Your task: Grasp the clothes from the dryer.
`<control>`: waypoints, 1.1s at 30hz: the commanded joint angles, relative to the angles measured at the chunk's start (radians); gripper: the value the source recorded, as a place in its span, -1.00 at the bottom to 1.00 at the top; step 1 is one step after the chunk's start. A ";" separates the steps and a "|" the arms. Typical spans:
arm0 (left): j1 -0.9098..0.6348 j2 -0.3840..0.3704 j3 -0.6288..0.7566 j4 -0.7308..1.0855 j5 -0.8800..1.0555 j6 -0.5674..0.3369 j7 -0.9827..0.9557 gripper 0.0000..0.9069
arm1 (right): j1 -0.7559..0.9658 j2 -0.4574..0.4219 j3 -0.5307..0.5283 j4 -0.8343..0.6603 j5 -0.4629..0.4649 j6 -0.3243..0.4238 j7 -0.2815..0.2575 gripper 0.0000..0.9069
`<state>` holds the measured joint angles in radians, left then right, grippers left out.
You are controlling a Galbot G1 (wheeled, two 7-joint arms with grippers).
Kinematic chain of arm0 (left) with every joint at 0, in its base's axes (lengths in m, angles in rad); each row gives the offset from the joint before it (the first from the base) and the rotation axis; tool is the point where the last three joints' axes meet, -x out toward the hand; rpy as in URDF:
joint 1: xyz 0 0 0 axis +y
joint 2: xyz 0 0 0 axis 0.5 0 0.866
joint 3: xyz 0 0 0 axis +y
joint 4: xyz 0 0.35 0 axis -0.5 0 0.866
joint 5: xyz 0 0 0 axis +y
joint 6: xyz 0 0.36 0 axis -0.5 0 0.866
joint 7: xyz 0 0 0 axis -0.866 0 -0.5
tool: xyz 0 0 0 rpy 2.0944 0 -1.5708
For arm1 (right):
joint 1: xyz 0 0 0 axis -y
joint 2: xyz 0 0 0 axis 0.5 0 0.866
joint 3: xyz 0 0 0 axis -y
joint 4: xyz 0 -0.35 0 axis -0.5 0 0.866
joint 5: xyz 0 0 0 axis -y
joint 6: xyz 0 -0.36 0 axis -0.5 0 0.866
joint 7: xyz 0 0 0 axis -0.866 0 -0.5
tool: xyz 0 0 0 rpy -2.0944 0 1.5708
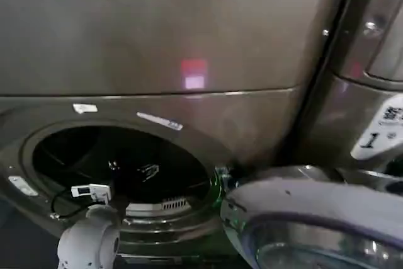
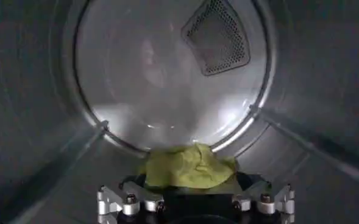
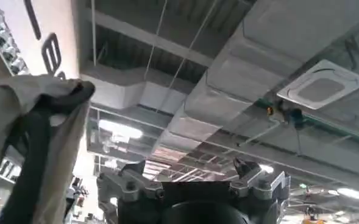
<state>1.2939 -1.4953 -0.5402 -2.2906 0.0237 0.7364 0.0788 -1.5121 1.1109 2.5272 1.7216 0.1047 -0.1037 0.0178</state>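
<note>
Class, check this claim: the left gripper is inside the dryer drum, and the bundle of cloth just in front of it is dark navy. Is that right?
Not quite. The left gripper is inside the dryer drum, but the clothes in front of it are lime green, not dark navy, as the left wrist view shows.

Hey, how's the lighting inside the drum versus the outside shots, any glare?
Left wrist view: the drum's rear wall glares bright, the side walls go dark, and the clothes by the left pincer are evenly lit. Head view: the dryer is dim, its red light smeared. Right wrist view: ceiling lamps flare.
</note>
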 commanded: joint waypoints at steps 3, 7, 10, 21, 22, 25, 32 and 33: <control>0.001 0.002 -0.001 0.000 0.001 0.049 0.000 1.00 | 0.000 0.002 0.000 -0.001 0.000 0.006 0.000 1.00; -0.023 -0.001 0.000 0.027 0.003 0.049 -0.002 1.00 | -0.001 0.003 0.002 -0.010 -0.020 0.033 -0.004 1.00; -0.087 -0.003 0.010 0.078 0.012 0.049 -0.002 1.00 | -0.005 -0.001 0.008 -0.016 -0.018 0.036 -0.001 1.00; -0.439 -0.029 0.098 0.517 0.002 -0.074 -0.053 1.00 | 0.001 -0.005 0.003 -0.006 -0.018 0.033 0.001 1.00; -0.482 -0.034 0.096 0.564 -0.003 -0.086 -0.053 1.00 | -0.001 -0.006 0.004 -0.008 -0.018 0.033 0.001 1.00; -0.572 -0.049 0.090 0.682 -0.009 -0.105 -0.070 1.00 | -0.005 -0.009 0.005 -0.012 -0.017 0.034 0.000 1.00; -0.694 -0.057 0.087 0.881 0.003 -0.155 -0.070 1.00 | 0.004 -0.011 -0.001 -0.012 -0.018 0.033 0.001 1.00; -0.705 -0.056 0.088 0.898 0.005 -0.166 -0.071 1.00 | 0.002 -0.012 -0.001 -0.013 -0.018 0.033 0.000 1.00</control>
<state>0.8172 -1.5451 -0.4635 -1.7220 0.0231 0.6898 0.0217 -1.5108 1.0988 2.5269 1.7085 0.0875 -0.0723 0.0183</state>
